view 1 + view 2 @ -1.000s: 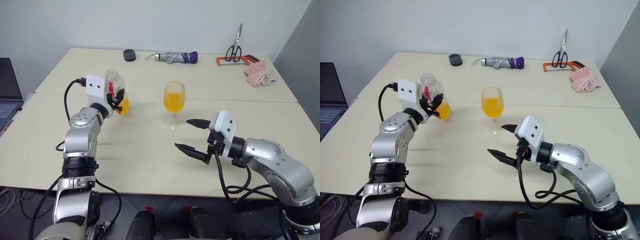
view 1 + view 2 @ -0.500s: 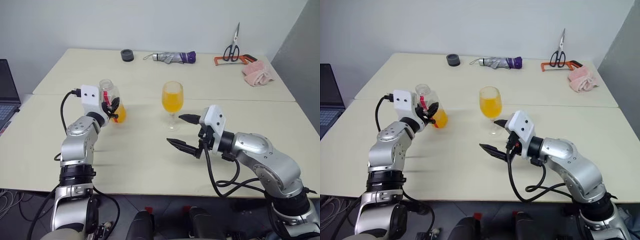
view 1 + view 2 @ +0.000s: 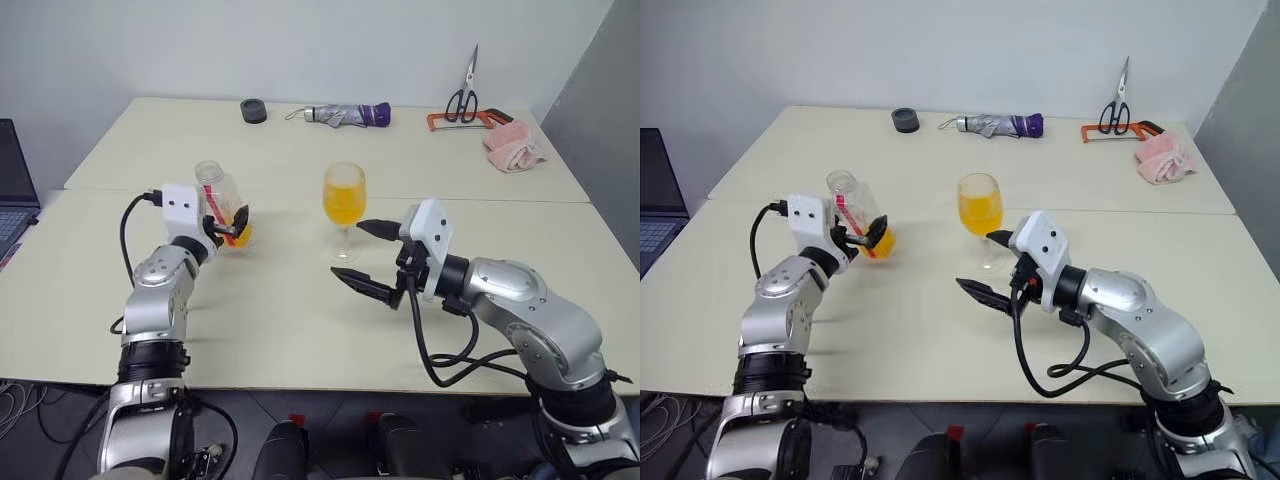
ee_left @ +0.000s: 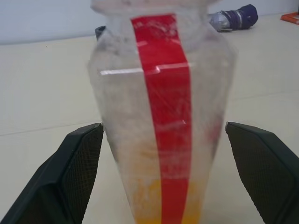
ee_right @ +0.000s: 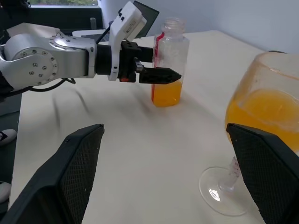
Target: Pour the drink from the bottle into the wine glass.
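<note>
The bottle (image 3: 222, 203) stands upright and uncapped on the table, left of centre, with a red strip down its side and a little orange drink (image 5: 166, 94) in its base. My left gripper (image 3: 234, 222) is open, with one finger on each side of the bottle (image 4: 163, 116) and a small gap showing. The wine glass (image 3: 344, 196) stands mid-table, about half full of the drink. My right gripper (image 3: 347, 248) is open and empty just to the right of the wine glass (image 5: 261, 112), pointing left toward the bottle.
Along the far edge lie a black tape roll (image 3: 254, 110), a folded umbrella (image 3: 345, 114), scissors (image 3: 466, 95), an orange-handled saw (image 3: 450, 120) and a pink cloth (image 3: 514, 150). A laptop (image 3: 10, 190) sits at the far left. A seam (image 3: 480, 199) joins the two tabletops.
My left gripper has come down with the bottle, set it on the table, and opened. The right gripper has stayed open beside the glass.
</note>
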